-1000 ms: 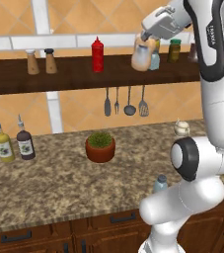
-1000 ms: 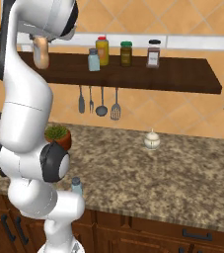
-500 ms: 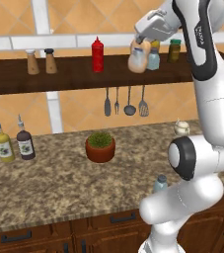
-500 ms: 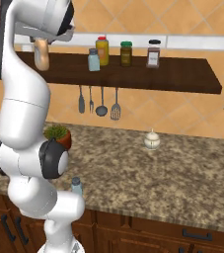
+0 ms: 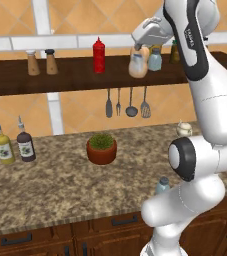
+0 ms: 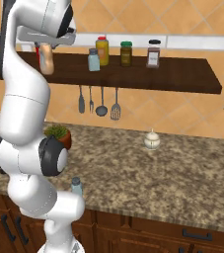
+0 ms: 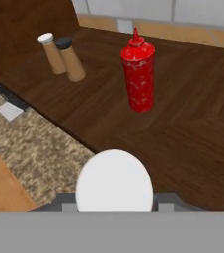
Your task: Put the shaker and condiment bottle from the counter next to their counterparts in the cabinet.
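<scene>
My gripper (image 5: 141, 50) is shut on the condiment bottle (image 5: 138, 66), a peach-orange bottle held upright at the front of the cabinet shelf (image 5: 60, 80). In the hand view its white cap (image 7: 114, 183) sits between my fingertips. Whether its base touches the board I cannot tell. The red squeeze bottle (image 5: 99, 55) stands to its left, and in the hand view the red bottle (image 7: 139, 74) is ahead of it. A pale blue-grey counterpart shaker (image 5: 155, 60) stands just right of the held bottle. The other shaker (image 5: 161, 186) stands on the counter (image 5: 60, 185) by my base.
Two wooden mills (image 5: 41, 62) stand at the shelf's left end. Three jars (image 6: 126, 53) stand further right on it. Utensils (image 5: 127, 102) hang under the shelf. On the counter are two oil bottles (image 5: 15, 145), a potted plant (image 5: 101, 147) and a small white pot (image 5: 184, 129).
My gripper has carried the condiment bottle slightly left and down, closer to the shelf board. Everything else has stayed put.
</scene>
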### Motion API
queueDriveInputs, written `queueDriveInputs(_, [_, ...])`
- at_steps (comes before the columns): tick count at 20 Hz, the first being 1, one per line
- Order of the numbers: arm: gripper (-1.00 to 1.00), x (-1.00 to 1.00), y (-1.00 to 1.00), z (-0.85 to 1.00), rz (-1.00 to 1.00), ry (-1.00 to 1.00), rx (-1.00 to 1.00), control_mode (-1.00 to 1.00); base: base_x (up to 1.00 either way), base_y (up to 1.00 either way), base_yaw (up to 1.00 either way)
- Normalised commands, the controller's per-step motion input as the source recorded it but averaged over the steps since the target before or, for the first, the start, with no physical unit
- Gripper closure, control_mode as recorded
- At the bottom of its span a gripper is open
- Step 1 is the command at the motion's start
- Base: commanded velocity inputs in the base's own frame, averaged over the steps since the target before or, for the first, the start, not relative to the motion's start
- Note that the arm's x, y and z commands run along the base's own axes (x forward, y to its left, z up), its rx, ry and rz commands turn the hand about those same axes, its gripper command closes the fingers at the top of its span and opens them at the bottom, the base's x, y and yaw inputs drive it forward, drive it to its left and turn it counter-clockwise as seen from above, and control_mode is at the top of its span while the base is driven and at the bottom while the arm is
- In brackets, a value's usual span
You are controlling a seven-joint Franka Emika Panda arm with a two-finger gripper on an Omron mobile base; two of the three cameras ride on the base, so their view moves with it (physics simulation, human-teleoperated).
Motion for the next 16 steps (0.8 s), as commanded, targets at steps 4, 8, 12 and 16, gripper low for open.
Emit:
queueDriveInputs(4, [1.00,0.15,0.00,0.00,0.00,0.00,0.00,-1.00,0.00,0.00,0.00])
queueDriveInputs(8, [1.00,0.28,0.00,0.02,-0.03,0.00,0.00,-1.00,0.00,0.00,0.00])
queueDriveInputs(12, [1.00,0.20,0.00,0.00,-0.06,0.00,0.00,-1.00,0.00,0.00,0.00])
queueDriveInputs(16, [1.00,0.00,0.00,0.00,-0.02,-0.01,0.00,-1.00,0.00,0.00,0.00])
